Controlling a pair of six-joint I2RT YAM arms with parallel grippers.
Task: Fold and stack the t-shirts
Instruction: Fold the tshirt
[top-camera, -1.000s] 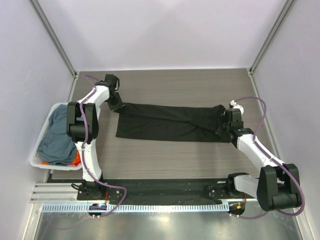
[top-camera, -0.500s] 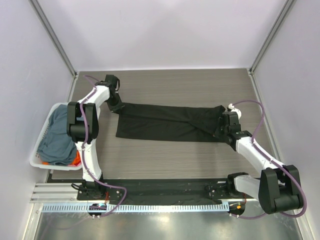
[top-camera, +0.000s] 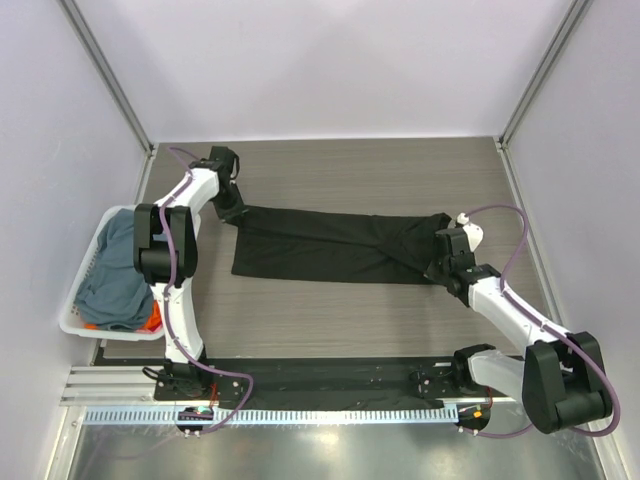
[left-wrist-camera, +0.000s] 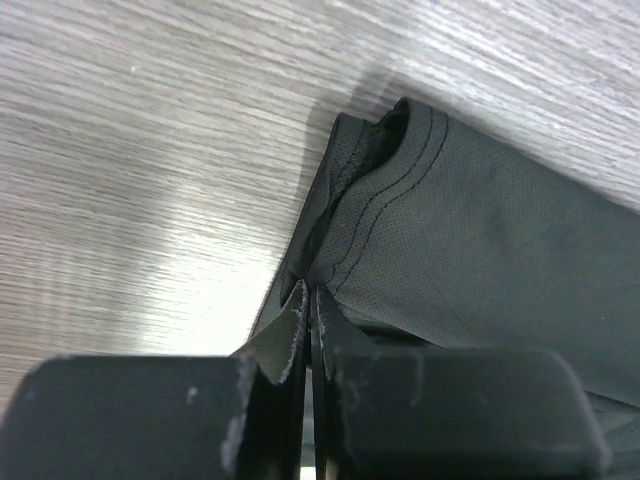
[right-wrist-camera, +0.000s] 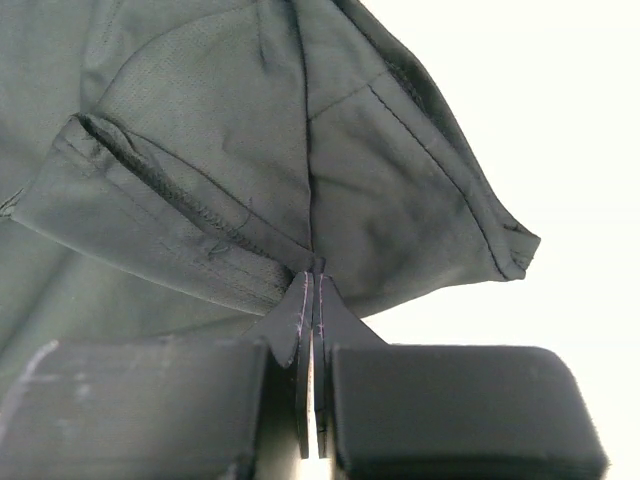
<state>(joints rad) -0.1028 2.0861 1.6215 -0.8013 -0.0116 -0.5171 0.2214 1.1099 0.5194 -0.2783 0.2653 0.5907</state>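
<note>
Because the plain black cloth t-shirt (top-camera: 335, 245) is pinched at both ends, it lies as one long, flat band across the middle of the grey wood-grain table (top-camera: 400, 170), doubled lengthwise by the look of its layered hems; I judge the two-ended hold is there to draw the cloth taut, so the band can be lifted or folded again without wrinkling. The left gripper (left-wrist-camera: 308, 300) has its fingers pressed together on the stitched hem corner at the shirt's far left end, with only a thin edge of fabric between them; the right gripper (right-wrist-camera: 314, 275) is likewise clamped, its tips meeting on a pleat of cloth at the shirt's right end, near a seam. The left arm reaches far up the table's left side, elbow raised, wrist turned inward toward that corner; the right arm stretches out diagonally from its base, wrist pointing at the cloth. Off the table's left edge, a white lattice-sided plastic basket (top-camera: 72, 318) holds a crumpled slate blue-grey shirt (top-camera: 115, 265) with a bit of orange cloth (top-camera: 153, 320) beneath; more folding waits, I judge.
</note>
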